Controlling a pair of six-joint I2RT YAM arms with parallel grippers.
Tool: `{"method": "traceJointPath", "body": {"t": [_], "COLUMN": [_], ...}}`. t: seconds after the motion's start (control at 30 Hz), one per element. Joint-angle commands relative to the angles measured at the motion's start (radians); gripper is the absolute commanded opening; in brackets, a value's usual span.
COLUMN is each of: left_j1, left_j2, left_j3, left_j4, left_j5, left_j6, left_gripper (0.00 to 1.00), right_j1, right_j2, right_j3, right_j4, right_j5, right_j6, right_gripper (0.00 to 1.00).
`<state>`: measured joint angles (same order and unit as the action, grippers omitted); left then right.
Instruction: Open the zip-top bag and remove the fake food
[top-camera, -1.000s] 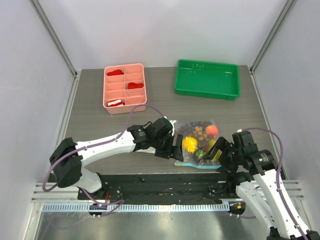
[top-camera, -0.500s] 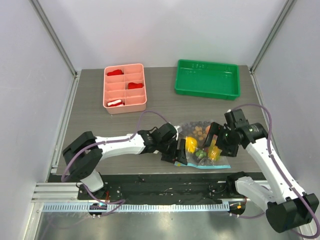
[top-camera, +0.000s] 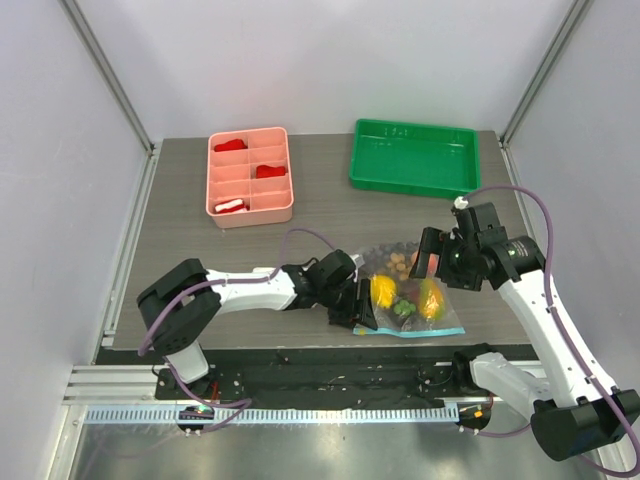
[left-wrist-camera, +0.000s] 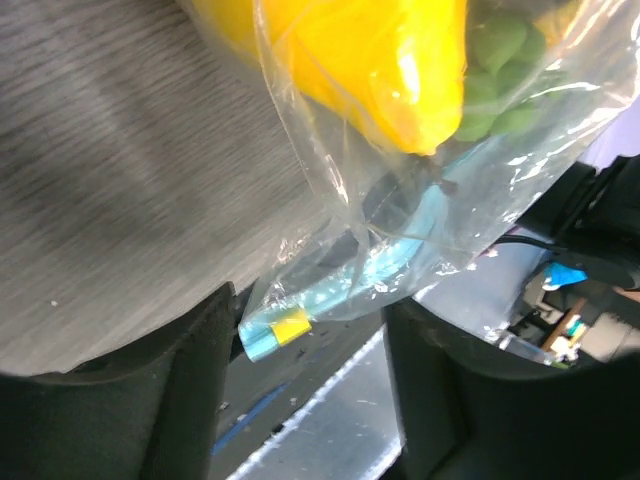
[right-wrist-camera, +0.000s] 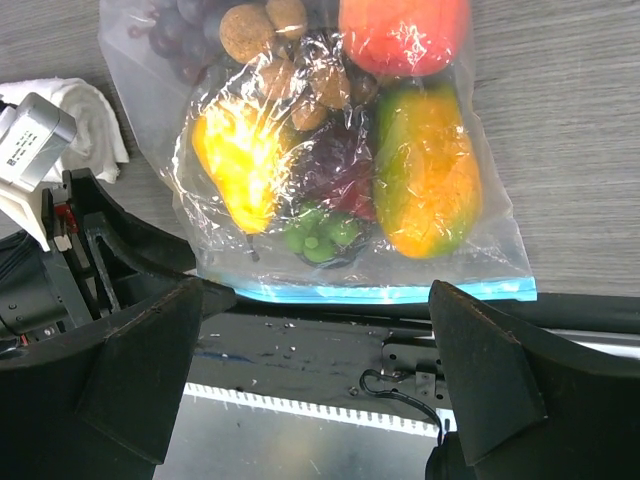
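Both arms (top-camera: 245, 288) are white-shelled with black joints and purple cables (top-camera: 300, 231); left gripper (top-camera: 362, 305) and right gripper (top-camera: 432, 262) are black.

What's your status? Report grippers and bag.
Left gripper open, straddling zip corner. Right gripper open, above the zip-top bag. Bag looks zipped, fake food inside. White cloth alongside.

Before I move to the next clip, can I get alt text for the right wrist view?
A clear zip-top bag lies flat on the grey table, packed with fake food: yellow, orange-green and red-orange fruits, purple grapes, brown balls. Its light-blue zip strip runs along the near edge, and the right gripper hangs above with jaws open wide.
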<state>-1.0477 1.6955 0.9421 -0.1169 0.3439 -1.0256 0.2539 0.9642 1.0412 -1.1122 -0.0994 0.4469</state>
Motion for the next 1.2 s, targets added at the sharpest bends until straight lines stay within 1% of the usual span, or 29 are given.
{"method": "traceJointPath", "body": {"t": [0.0, 0.03, 0.07, 0.13, 0.17, 0.2, 0.23, 0.27, 0.33, 0.37, 0.4, 0.47, 0.5, 0.53, 0.57, 0.63, 0.67, 0.73, 0.8, 0.83, 0.87, 0.9, 0.93, 0.97, 1.0, 1.03, 1.07, 1.1, 1.17], "left_j1": [-0.005, -0.005, -0.005, -0.005, -0.005, -0.005, -0.003, -0.002, 0.003, 0.003, 0.005, 0.02, 0.04, 0.085, 0.113, 0.171, 0.182, 0.183, 0.18, 0.176, 0.173, 0.17, 0.169, 0.163, 0.16, 0.155, 0.15, 0.149, 0.147], "left_j2": [0.015, 0.012, 0.006, -0.017, -0.025, -0.039, -0.043, -0.046, -0.048, -0.048, -0.048, -0.045, -0.04, -0.036, -0.028, -0.008, 0.022, 0.052, 0.078, 0.081, 0.081, 0.079, 0.078, 0.078, 0.081, 0.087, 0.089, 0.084, 0.07], "left_j3": [-0.016, -0.012, 0.0, 0.018, 0.033, 0.043, 0.05, 0.076, 0.118, 0.173, 0.208, 0.306, 0.329, 0.343, 0.359, 0.366, 0.389, 0.418, 0.416, 0.39, 0.376, 0.36, 0.333, 0.316, 0.304, 0.29, 0.284, 0.279, 0.268], "left_j4": [0.045, 0.043, 0.039, 0.023, 0.001, -0.009, -0.019, -0.032, -0.095, -0.118, -0.209, -0.278, -0.294, -0.277, -0.261, -0.196, -0.196, -0.188, -0.176, -0.123, -0.098, -0.077, -0.046, 0.015, 0.055, 0.083, 0.112, 0.112, 0.135], "left_j5": [-0.002, -0.002, 0.001, -0.014, -0.019, -0.026, -0.025, -0.02, -0.002, 0.007, 0.0, -0.003, 0.022, 0.053, 0.119, 0.177, 0.219, 0.245, 0.268, 0.28, 0.287, 0.287, 0.285, 0.285, 0.291, 0.296, 0.297, 0.303, 0.297], "left_j6": [-0.008, 0.002, 0.015, 0.054, 0.068, 0.081, 0.102, 0.11, 0.131, 0.163, 0.185, 0.225, 0.222, 0.204, 0.176, 0.075, 0.047, -0.011, -0.083, -0.121, -0.154, -0.21, -0.237, -0.261, -0.289, -0.324, -0.339, -0.352, -0.353], "left_gripper": [0.52, 0.48, 0.4, 0.31, 0.23, 0.19, 0.12, 0.0, 0.0, 0.0, 0.0, 0.0, 0.0, 0.0, 0.0, 0.0, 0.0, 0.0, 0.0, 0.0, 0.0, 0.0, 0.0, 0.0, 0.0, 0.0, 0.0, 0.0, 0.0], "right_j1": [-0.001, 0.001, -0.001, 0.001, -0.001, -0.001, -0.001, 0.001, 0.001, -0.001, -0.001, 0.001, 0.001, 0.001, 0.001, 0.002, 0.002, 0.002, 0.001, 0.001, 0.002, 0.002, 0.001, 0.001, 0.001, 0.002, 0.002, 0.002, 0.002], "right_j2": [-0.007, -0.007, -0.005, -0.002, -0.001, -0.001, 0.004, 0.002, 0.001, -0.013, -0.019, -0.013, -0.007, -0.01, -0.036, -0.07, -0.08, -0.093, -0.094, -0.099, -0.11, -0.163, -0.197, -0.243, -0.283, -0.358, -0.387, -0.412, -0.459], "right_j3": [-0.01, -0.006, -0.003, 0.008, 0.01, 0.011, 0.011, 0.01, -0.001, -0.004, -0.009, -0.013, -0.012, -0.021, -0.029, -0.056, -0.059, -0.067, -0.095, -0.111, -0.131, -0.186, -0.22, -0.257, -0.339, -0.377, -0.409, -0.45, -0.469], "right_j4": [0.014, 0.015, 0.015, 0.015, 0.018, 0.022, 0.025, 0.032, 0.043, 0.054, 0.052, 0.007, -0.015, -0.03, -0.038, -0.037, -0.043, -0.052, -0.04, -0.038, -0.034, -0.015, 0.032, 0.054, 0.08, 0.112, 0.124, 0.124, 0.091], "right_j5": [-0.017, -0.017, -0.016, -0.011, -0.011, -0.02, -0.032, -0.049, -0.114, -0.129, -0.14, -0.172, -0.204, -0.274, -0.289, -0.26, -0.238, -0.208, -0.215, -0.215, -0.232, -0.24, -0.244, -0.243, -0.246, -0.253, -0.264, -0.258, -0.229], "right_j6": [-0.031, -0.033, -0.036, -0.036, -0.037, -0.034, -0.034, -0.037, -0.051, -0.051, -0.033, 0.033, 0.13, 0.18, 0.234, 0.413, 0.467, 0.569, 0.634, 0.739, 0.795, 0.865, 0.998, 1.077, 1.136, 1.186, 1.263, 1.28, 1.293], "right_gripper": [1.0, 1.0, 1.0, 1.0, 1.0, 1.0, 1.0, 1.0, 1.0, 1.0, 0.99, 0.98, 0.97, 0.97, 0.97, 0.97, 0.96, 0.95, 0.94, 0.94, 0.9, 0.87, 0.85, 0.74, 0.66, 0.58, 0.49, 0.49, 0.49]}}
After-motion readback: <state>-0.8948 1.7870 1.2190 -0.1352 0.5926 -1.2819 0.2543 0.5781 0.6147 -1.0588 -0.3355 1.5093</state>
